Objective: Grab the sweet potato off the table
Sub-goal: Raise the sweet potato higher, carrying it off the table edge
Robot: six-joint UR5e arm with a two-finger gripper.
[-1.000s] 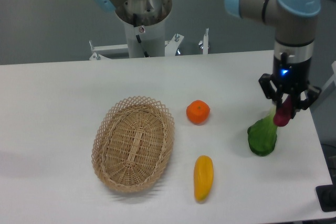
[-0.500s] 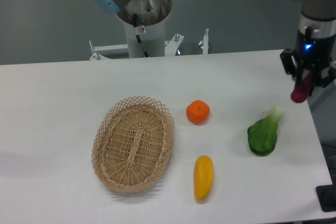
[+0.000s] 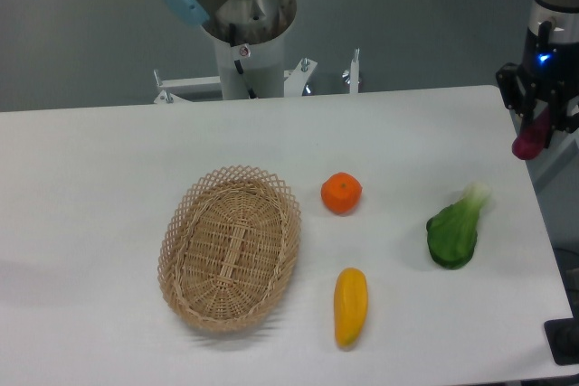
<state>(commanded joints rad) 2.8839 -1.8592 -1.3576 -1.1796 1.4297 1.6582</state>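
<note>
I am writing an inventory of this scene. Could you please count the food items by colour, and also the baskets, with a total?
Purple: 1, the sweet potato, held in the gripper above the table
Orange: 1, the round fruit
Yellow: 1, the oblong vegetable
Green: 1, the leafy vegetable
Baskets: 1, the wicker basket
Total: 5

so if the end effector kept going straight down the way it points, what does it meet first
Probably the right edge of the table, or nothing: the end effector holds the sweet potato near that edge, and depth is unclear.
</note>
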